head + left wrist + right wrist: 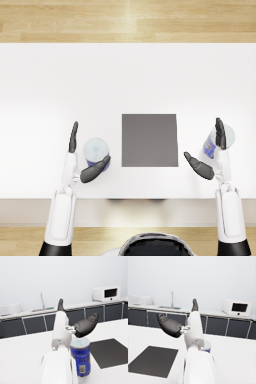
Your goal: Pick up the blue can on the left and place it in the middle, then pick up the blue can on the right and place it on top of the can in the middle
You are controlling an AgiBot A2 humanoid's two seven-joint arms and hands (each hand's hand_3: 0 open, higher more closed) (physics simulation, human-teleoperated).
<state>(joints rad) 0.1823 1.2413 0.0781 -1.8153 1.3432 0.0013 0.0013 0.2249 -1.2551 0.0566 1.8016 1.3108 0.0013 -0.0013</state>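
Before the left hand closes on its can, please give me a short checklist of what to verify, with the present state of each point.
1. Left hand open, holding nothing: ok.
2. Left blue can upright on the white table: ok, the left wrist view shows it standing.
3. Can between the thumb and the fingers of the left hand: ok, but whether the thumb touches it: cannot tell.
4. Grey mat in the middle free for the can: ok.
5. Right hand away from the mat: ok; it is open beside the right blue can.
6. Right blue can upright: cannot tell; the arm hides most of it.
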